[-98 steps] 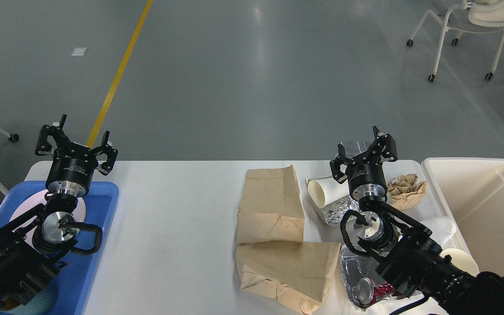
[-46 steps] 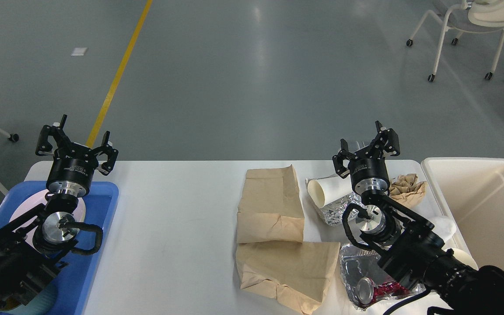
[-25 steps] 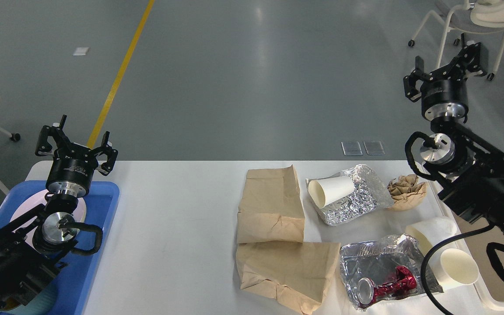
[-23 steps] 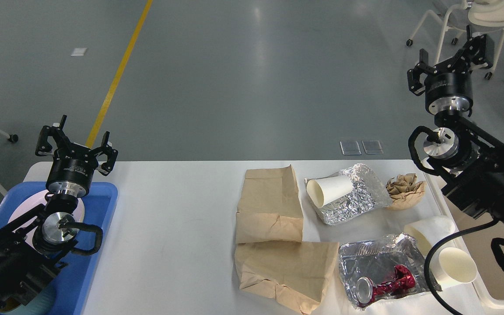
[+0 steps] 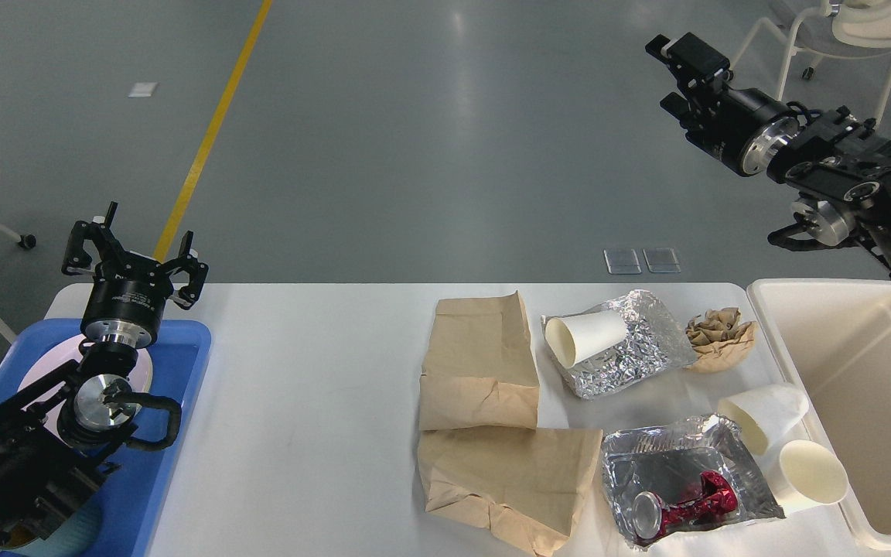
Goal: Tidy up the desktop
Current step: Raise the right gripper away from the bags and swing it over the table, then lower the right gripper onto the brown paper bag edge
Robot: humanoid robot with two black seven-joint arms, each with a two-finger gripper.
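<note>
The white desktop (image 5: 314, 363) carries litter on its right half. Two flattened brown paper bags (image 5: 484, 402) lie mid-table. Right of them, a white paper cup (image 5: 585, 335) lies on its side on crumpled foil (image 5: 631, 352), with a crumpled brown paper wad (image 5: 720, 334) beside it. A foil tray (image 5: 681, 483) holds a crushed red can (image 5: 681, 507). Two white cups (image 5: 790, 441) lie next to the bin. My left gripper (image 5: 134, 254) stands open and empty above the blue tray's far end. My right gripper (image 5: 674, 73) hangs open and empty, high over the floor beyond the table.
A cream bin (image 5: 863, 402) stands at the desktop's right end, under my right arm. At the left end sits a blue tray (image 5: 175, 433) holding a white plate (image 5: 43, 371). A wheeled chair (image 5: 832, 46) stands on the floor at far right.
My right arm has lifted from low over the foil and cup to high at the upper right, its gripper now pointing left. The litter it hid shows. The left arm is still.
</note>
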